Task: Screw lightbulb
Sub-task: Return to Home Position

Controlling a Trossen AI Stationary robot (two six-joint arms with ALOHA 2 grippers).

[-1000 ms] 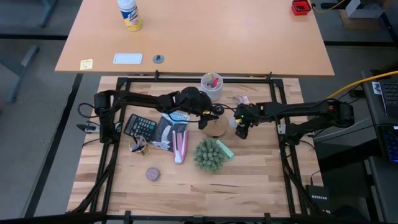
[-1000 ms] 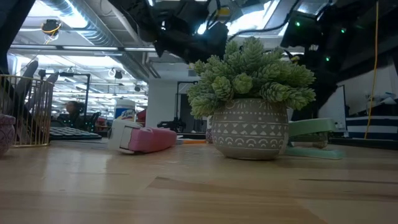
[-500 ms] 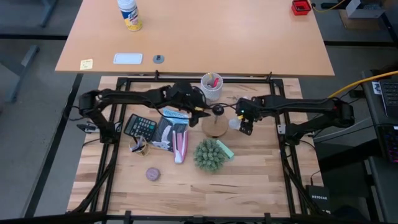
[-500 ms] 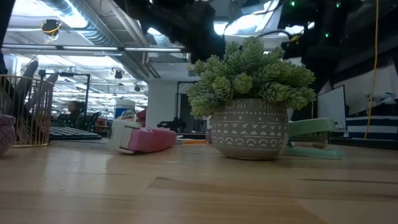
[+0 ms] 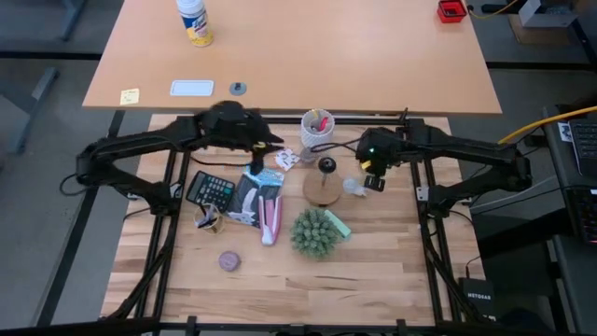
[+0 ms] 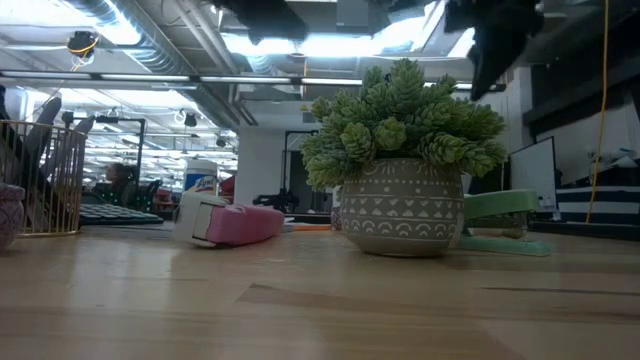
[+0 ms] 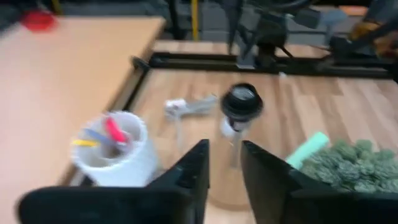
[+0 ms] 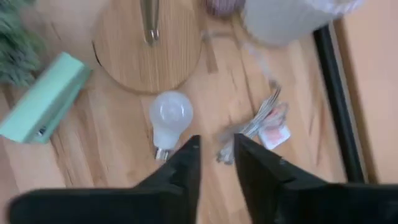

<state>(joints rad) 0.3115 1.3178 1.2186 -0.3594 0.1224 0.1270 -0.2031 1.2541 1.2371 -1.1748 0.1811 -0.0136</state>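
The lightbulb (image 8: 170,118) lies on its side on the table (image 8: 112,168), directly below and just ahead of the right hand (image 8: 216,142). Its frosted dome touches or nearly touches the edge of the lamp's wooden disc (image 8: 146,56), and its metal screw base points back toward the hand. That lie suggests it was simply set down flat, with the rim of the disc beside it likely to check any roll.

The right hand's two fingers stand a little apart with nothing between them. It hangs clear above the bulb and not around it, so I judge it has no grasp to keep.

The left hand (image 7: 224,149) is also parted and empty. It is held high over the back edge of the table, with the white cup (image 7: 115,152) of pens close beside it and the lamp's black socket (image 7: 242,101) farther ahead. The socket is open and bare, so nothing needs steadying there.

With both hands free and lifted off the things, the arms look posed for rest, not for a fresh pick. The bulb is out of the lamp, so the screwing itself is not done as things lie.
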